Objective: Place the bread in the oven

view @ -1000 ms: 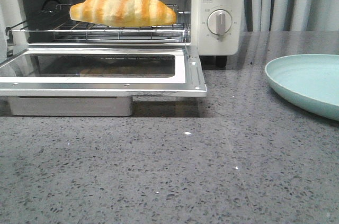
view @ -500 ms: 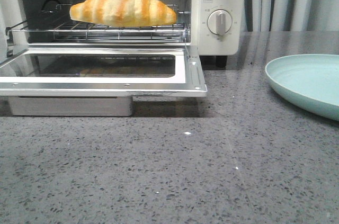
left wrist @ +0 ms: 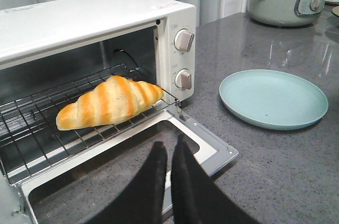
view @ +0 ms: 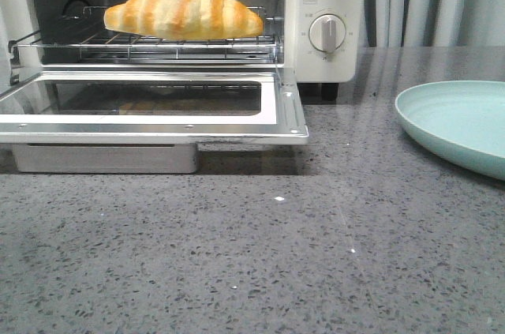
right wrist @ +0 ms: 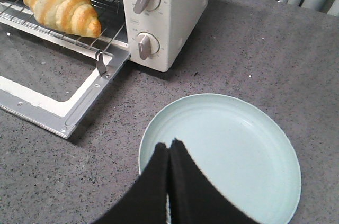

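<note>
Golden-orange striped croissant bread (view: 183, 10) sitting on cream-white toaster oven's (left wrist: 95, 17) wire rack. Probably light and squishy, so grab mid-body, gently. Left hand (left wrist: 168, 152) and right hand (right wrist: 168, 150) both pinched closed, holding nothing.

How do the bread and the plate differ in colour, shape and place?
The bread is golden-orange with pale stripes; the plate is plain pale blue-green. The bread is a ridged, tapered roll; the plate is flat and round. The bread lies on the rack inside the open oven; the plate sits empty on the counter beside it.

We can read no text: the oven (left wrist: 79, 23) carries a small red label on top and tiny markings around its knobs (left wrist: 184, 40), all illegible.
</note>
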{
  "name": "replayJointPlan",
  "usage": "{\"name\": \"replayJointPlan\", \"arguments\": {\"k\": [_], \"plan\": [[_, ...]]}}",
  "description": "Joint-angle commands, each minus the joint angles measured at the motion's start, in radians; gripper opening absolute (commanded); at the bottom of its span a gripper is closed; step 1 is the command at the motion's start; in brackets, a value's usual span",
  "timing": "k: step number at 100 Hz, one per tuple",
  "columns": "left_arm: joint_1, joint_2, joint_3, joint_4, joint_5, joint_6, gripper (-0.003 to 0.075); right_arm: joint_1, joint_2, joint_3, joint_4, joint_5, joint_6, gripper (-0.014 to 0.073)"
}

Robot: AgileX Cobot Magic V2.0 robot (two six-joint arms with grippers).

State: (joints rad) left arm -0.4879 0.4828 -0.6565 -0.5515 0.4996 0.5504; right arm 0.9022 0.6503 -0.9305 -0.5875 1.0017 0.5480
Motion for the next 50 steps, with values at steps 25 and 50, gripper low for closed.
{"name": "replayJointPlan", "arguments": {"k": [25,50], "plan": [[0.003,0.005,-0.023,-0.029,-0.066,-0.001,-0.0020,-0.002,-0.001,-0.023,-0.052,-0.049,0.003,-0.0068],[0.051,-0.003,0.070,0.173,-0.223,-0.088,-0.0020,-0.002,-0.001,-0.023,-0.052,-0.049,0.003,-0.0068]]}}
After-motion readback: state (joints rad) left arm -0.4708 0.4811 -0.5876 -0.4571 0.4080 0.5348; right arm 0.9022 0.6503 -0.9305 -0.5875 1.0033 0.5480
